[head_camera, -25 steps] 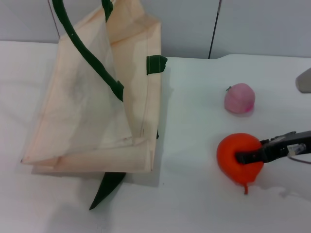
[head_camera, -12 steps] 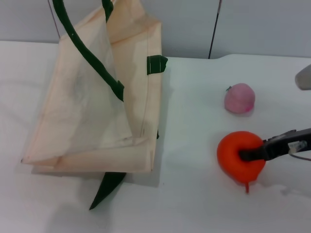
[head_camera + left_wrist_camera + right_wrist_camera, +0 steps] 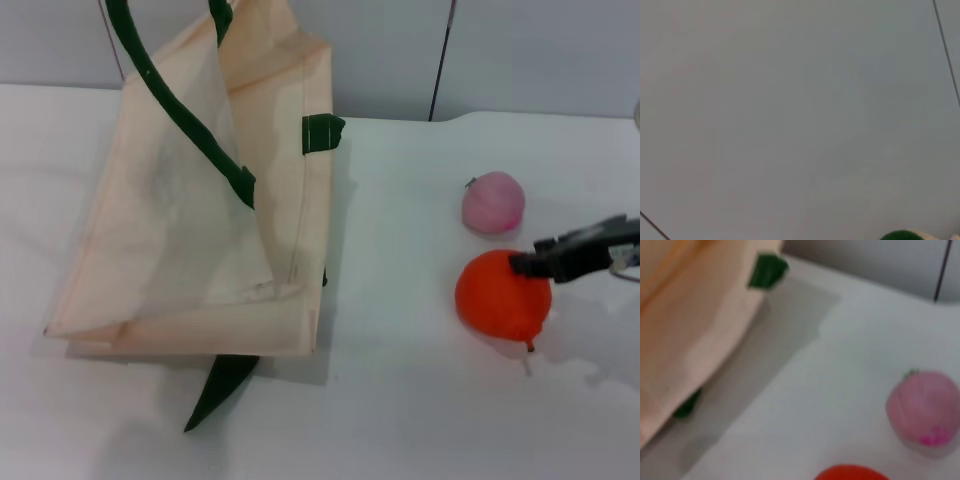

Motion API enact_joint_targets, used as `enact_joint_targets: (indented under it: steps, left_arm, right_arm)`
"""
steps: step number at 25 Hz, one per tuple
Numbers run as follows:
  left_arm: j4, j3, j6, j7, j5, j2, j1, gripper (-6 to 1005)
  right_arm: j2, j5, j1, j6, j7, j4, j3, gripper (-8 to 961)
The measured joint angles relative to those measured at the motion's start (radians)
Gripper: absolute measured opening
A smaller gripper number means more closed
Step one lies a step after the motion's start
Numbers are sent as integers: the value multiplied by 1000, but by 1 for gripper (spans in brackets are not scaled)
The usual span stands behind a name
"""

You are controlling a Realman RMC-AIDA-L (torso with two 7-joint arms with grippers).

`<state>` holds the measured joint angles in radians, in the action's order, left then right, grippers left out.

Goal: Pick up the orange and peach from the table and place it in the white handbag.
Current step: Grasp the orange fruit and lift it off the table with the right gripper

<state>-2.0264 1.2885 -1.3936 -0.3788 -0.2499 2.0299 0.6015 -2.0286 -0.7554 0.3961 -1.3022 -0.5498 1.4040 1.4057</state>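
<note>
- Orange (image 3: 502, 297): glossy orange-red, roundish, small stem pointing down toward the table (image 3: 400, 400). It rested on the table's right side, with a faint shadow beneath.
- Peach (image 3: 493, 202): pale pink with a deeper blush and a tiny stem; it sat on the table just behind the orange, apart from it.
- Bag (image 3: 190, 230): cream fabric, dark green handles and side tab, mouth propped open, on the left half of the table, well apart from both fruits.
- Right gripper (image 3: 535, 266): entered from the right edge; dark fingers still closing at the orange's upper right side, not gripping it.
- Right wrist view: bag edge, peach, and the orange's top rim.
- Left gripper: out of sight; its wrist view showed mostly grey wall.
</note>
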Motion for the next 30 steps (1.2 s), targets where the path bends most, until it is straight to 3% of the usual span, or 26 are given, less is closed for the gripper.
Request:
enact_joint_targets:
  steps: [1, 11, 17, 25, 30]
  left_arm:
    - [0, 0, 0, 0, 0, 0, 0, 122]
    - [1, 0, 3, 0, -5, 1, 0, 121]
    - [2, 0, 0, 0, -2, 1, 0, 121]
    - [1, 0, -4, 0, -1, 0, 2, 121]
    - [1, 0, -5, 0, 0, -1, 4, 122]
  right_arm:
    - [-1, -1, -6, -3, 2, 25, 2, 584]
    - [-1, -10, -23, -44, 3, 85, 9, 120]
    - [2, -44, -20, -122, -7, 89, -12, 5]
    - [2, -38, -2, -153, -2, 47, -25, 181]
    - [4, -31, 27, -162, -6, -16, -24, 380]
